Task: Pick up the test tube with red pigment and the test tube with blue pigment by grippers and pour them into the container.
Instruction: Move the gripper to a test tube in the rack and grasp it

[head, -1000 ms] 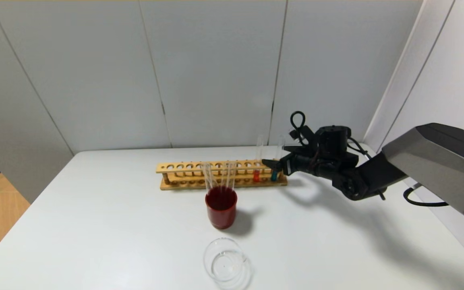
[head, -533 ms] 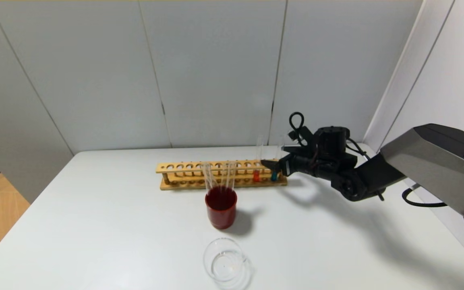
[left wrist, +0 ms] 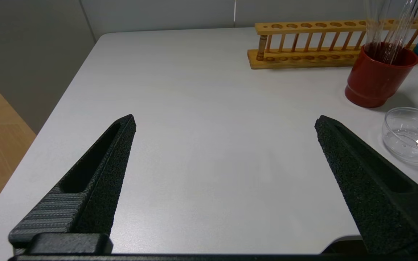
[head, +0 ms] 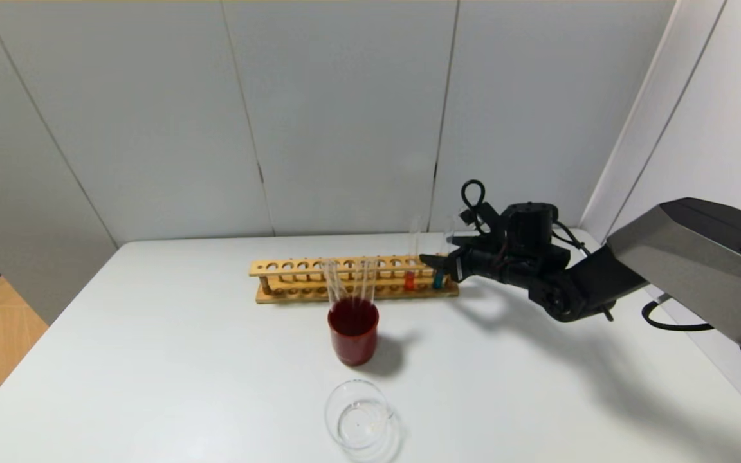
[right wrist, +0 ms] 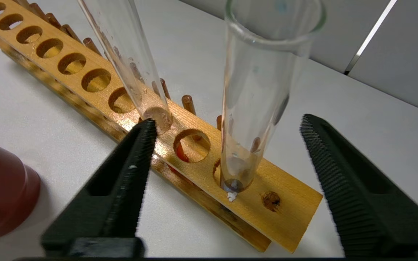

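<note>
The test tube with blue pigment (head: pixel 437 278) stands in the last used hole at the right end of the wooden rack (head: pixel 319 267). The test tube with red pigment (head: pixel 409 279) stands two holes to its left. My right gripper (head: pixel 438 259) is open at the rack's right end. In the right wrist view the right gripper (right wrist: pixel 227 123) straddles the blue tube (right wrist: pixel 259 108), with a gap on each side. One finger (right wrist: pixel 136 156) lies close by the red tube (right wrist: pixel 129 65). The clear glass container (head: pixel 357 421) sits near the table's front edge. My left gripper (left wrist: pixel 226 119) hangs open over bare table, holding nothing.
A dark red cup (head: pixel 353 337) holding several colourless tubes stands between the rack and the container. The left wrist view shows the same cup (left wrist: pixel 376 79), the rack (left wrist: pixel 339 43) and the container (left wrist: pixel 412 137) to one side. White wall panels rise behind the table.
My right gripper has begun to close at the rack's right end. The tubes, cup and container have not moved.
</note>
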You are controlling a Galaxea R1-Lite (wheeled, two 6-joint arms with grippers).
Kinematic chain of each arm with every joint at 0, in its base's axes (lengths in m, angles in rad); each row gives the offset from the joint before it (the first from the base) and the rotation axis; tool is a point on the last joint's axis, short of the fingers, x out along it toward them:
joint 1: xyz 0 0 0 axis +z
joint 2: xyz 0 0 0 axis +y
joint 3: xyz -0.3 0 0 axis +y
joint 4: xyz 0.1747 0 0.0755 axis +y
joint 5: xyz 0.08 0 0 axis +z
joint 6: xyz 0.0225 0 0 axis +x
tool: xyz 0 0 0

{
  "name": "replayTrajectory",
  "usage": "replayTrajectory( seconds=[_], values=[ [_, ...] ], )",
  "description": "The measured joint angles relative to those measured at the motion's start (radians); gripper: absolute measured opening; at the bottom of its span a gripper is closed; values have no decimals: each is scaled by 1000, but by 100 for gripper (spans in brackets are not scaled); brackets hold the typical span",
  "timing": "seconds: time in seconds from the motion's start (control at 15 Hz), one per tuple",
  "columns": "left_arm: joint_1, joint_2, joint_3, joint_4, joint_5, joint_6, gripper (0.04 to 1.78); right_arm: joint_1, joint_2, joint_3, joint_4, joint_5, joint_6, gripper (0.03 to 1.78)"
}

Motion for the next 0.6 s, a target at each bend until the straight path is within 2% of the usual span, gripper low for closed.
replayTrajectory(
  seconds=[0.27,0.4,0.6],
  values=[
    [0,0,0,0,0,0,175,-1,0,-6,0,-3,6,68],
    [0,0,0,0,1,0,175,-1,0,-11,0,-3,10,39],
    [0,0,0,0,1,0,175,0,2,-15,0,-2,11,34]
  ],
)
